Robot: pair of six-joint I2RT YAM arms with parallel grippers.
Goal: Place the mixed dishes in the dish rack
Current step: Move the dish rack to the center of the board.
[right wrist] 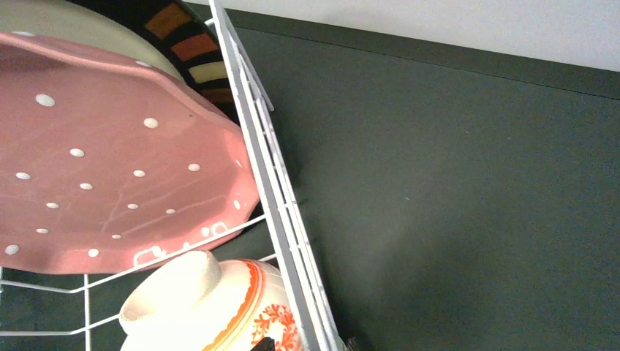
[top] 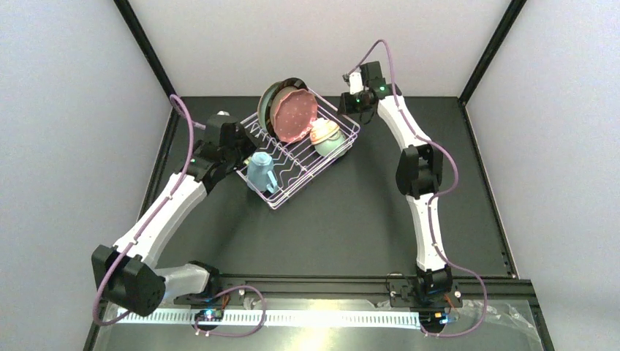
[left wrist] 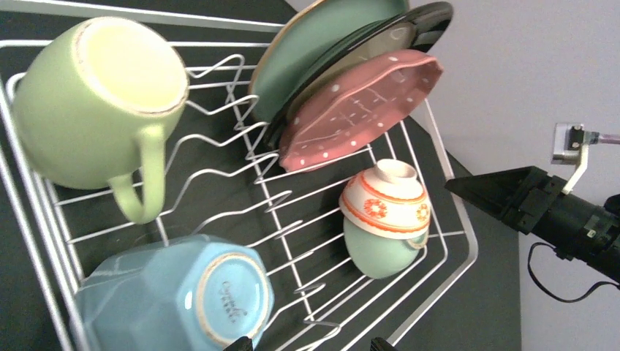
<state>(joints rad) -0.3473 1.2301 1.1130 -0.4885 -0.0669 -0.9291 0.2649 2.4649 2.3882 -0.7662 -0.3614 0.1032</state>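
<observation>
Matte dark-grey counter [top: 351, 219] fills the floor of a booth with plain white walls [top: 73, 110] and black corner posts.

**Dish rack.** The dish rack [right wrist: 276, 197] is a rectangular basket of white-coated wire with low sides and wavy divider wires. It sits on the far half of the counter, turned at an angle.

**Contents.**
- The mint-green plate [left wrist: 322, 44], smooth with a tan edge, stands on edge at the far end.
- The dark-rimmed plate [left wrist: 417, 22], glossy black, stands just in front of it. The right wrist view shows orange and cream blocks on its rim.
- The pink speckled plate [left wrist: 358, 110], with a scalloped rim and white dots, leans in front of both.
- The pale green mug [left wrist: 80, 110], rounded with a loop handle, shows its bare base ring.
- The light blue mug [left wrist: 175, 300], faceted, is inverted. A script mark is printed on its base, too small to read.
- The white bowl [left wrist: 384, 201], with an orange-red band and floral medallions, is nested over the mint bowl [left wrist: 376, 252], and both are tipped over.

**Tools.** The left tool [left wrist: 311, 345] is beside the light blue mug, with its tips wide apart and nothing between them. The right tool [right wrist: 305, 344] is at the rack's far right side. Only its tips show, standing apart on either side of the rim wire, and no clamping can be seen.
</observation>
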